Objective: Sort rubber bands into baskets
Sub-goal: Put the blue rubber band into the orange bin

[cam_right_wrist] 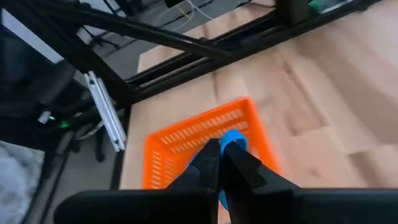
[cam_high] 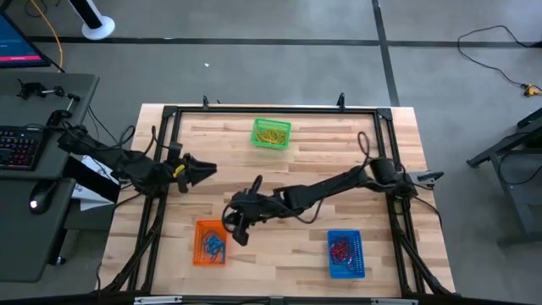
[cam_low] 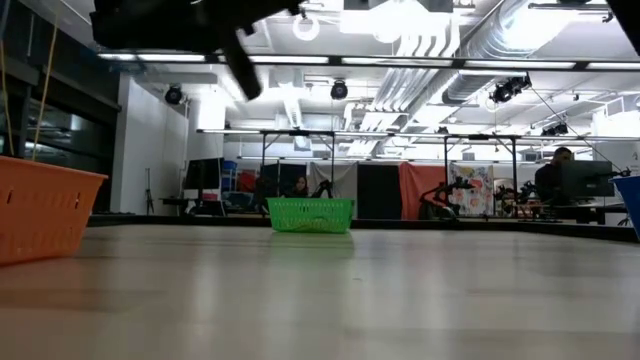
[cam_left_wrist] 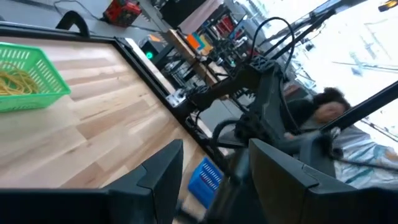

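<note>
Right gripper [cam_right_wrist: 219, 148] fingers pressed together, poised just above orange basket [cam_right_wrist: 202, 140], blue showing right behind the fingertips; cannot tell whether a band is pinched. From overhead, same gripper [cam_high: 240, 227] at the basket's inner edge, just beside it. Orange basket [cam_high: 210, 242] holding blue rubber bands [cam_high: 212, 246]. Blue basket [cam_high: 345, 253] well off to the right of the right gripper, red rubber bands [cam_high: 340, 249] inside. Green basket [cam_high: 271, 134] beyond both grippers toward the counter's [cam_high: 313, 161] far edge, yellow rubber bands [cam_high: 271, 133] inside. Left gripper [cam_high: 201, 169] fingers apart, nothing between them, hovering over the counter's left side, well apart from every basket.
</note>
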